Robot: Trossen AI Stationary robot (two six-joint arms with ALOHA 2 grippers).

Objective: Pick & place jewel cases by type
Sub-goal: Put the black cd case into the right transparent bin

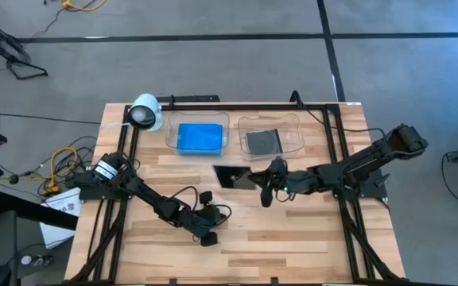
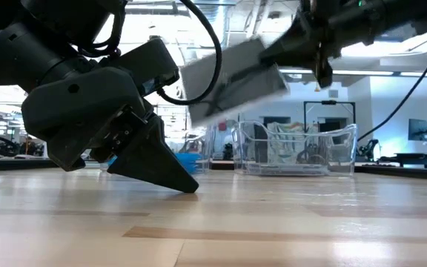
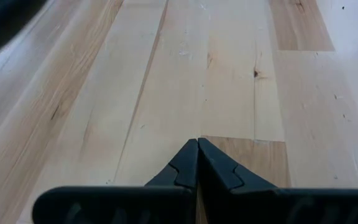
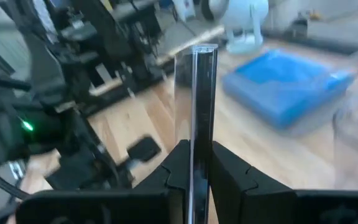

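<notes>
My right gripper (image 1: pixel 261 187) is over the middle of the table, shut on a clear/grey jewel case (image 1: pixel 233 176), which shows tilted in the air in the low view (image 2: pixel 232 81). The left clear tray (image 1: pixel 169 137) holds blue jewel cases (image 1: pixel 199 137). A grey jewel case (image 1: pixel 263 141) lies flat in the right clear tray (image 1: pixel 296 135). My left gripper (image 1: pixel 207 235) is shut and empty, low down at bare wood nearer the table's near edge (image 3: pixel 197 149). In the low view (image 2: pixel 187 184) I cannot tell whether its tip touches the table. My right gripper pinches the clear/grey jewel case between its two fingers at one edge (image 4: pixel 196 152); the case shows edge-on between them. The fingers (image 4: pixel 229 168) reach in about level from the table's right side. The case is lifted clear of the table and tilted (image 2: pixel 232 81).
A white cylindrical camera (image 1: pixel 145 113) stands at the far left corner, beside the left tray. A black frame (image 1: pixel 332 107) runs along the table's far edge and sides. Bare wood (image 1: pixel 293 238) spans the near half, apart from my left arm (image 1: pixel 153 202).
</notes>
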